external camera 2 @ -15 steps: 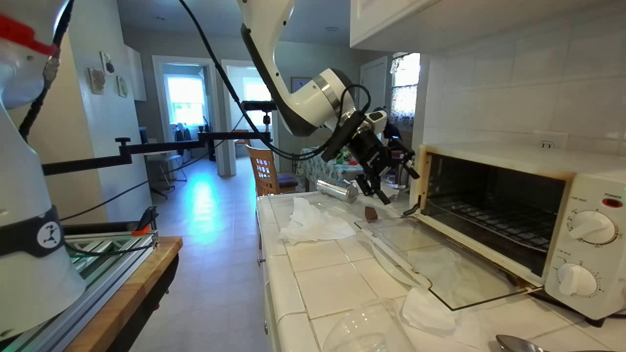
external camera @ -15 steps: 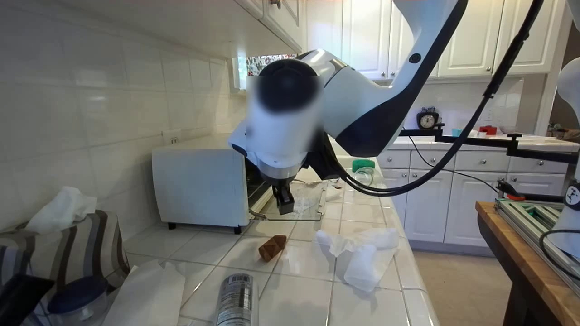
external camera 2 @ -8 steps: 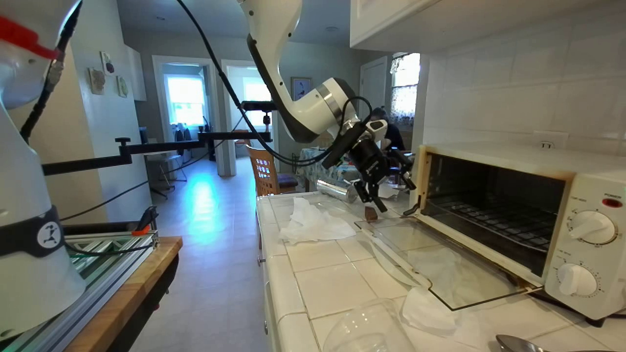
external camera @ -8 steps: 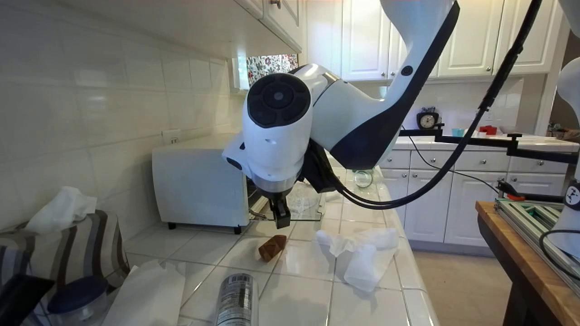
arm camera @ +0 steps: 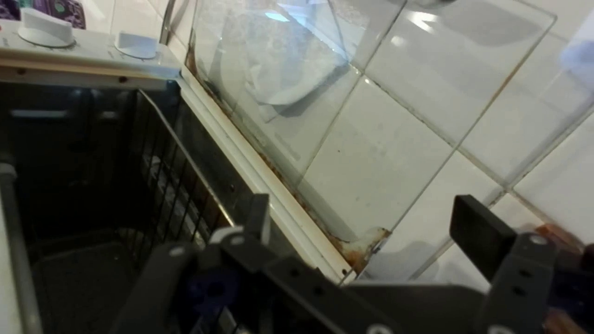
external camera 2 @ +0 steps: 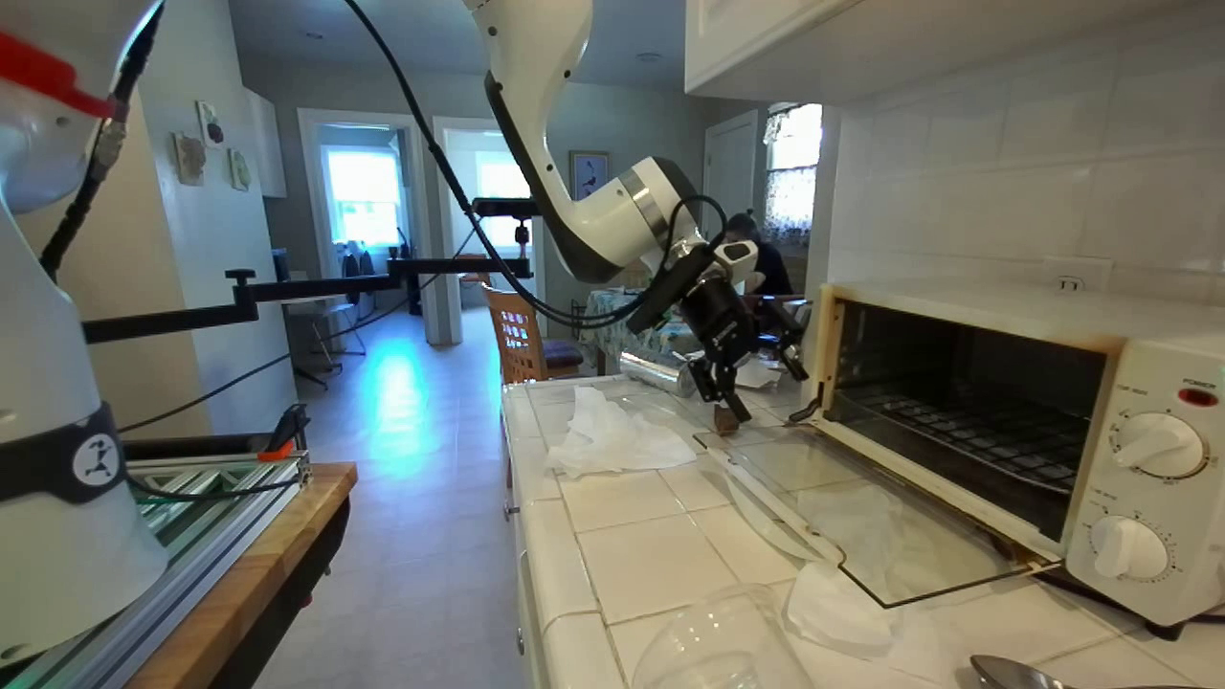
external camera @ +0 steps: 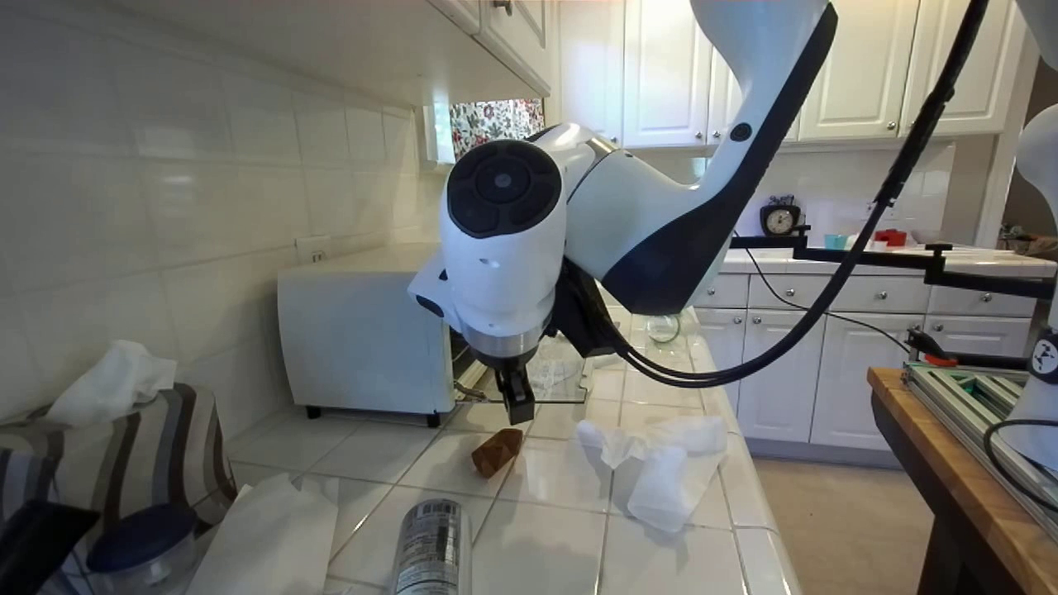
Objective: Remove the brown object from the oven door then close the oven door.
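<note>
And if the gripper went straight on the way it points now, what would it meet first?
By the wrist view, probably the open oven door, near its hinged edge; depth is unclear, so perhaps the tiled counter beside it.

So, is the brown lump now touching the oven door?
Apart. An exterior view shows it: a strip of white tile lies between the brown lump and the lowered oven door.

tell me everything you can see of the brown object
The brown object is a small, elongated, faceted lump, reddish brown and perhaps wooden. It lies on the tiled counter, apart from the lowered oven door. Nothing grips it: the open gripper stands close by, partly hiding it in the wrist view; whether they touch I cannot tell.
</note>
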### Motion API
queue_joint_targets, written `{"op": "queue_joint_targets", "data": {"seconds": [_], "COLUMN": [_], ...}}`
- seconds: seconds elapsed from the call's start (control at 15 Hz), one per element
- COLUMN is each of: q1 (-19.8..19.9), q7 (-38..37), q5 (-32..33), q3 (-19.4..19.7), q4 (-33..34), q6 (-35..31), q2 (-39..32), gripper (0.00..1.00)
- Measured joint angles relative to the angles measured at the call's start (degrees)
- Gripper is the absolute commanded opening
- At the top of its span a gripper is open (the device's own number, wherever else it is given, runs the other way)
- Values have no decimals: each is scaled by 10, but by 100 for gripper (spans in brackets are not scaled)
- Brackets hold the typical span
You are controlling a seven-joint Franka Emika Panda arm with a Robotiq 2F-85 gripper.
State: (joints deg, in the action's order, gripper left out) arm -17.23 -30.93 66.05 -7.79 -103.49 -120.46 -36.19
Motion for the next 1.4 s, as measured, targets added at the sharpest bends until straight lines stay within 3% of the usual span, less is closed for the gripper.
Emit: {"op": "queue_joint_targets", "data": {"seconds": [1.4], "q1": [0], "q7": [7], "q5": [-58], "q3": [6], "q4": [-11], "q6": [47], "q2": [0], "gripper": [100]}}
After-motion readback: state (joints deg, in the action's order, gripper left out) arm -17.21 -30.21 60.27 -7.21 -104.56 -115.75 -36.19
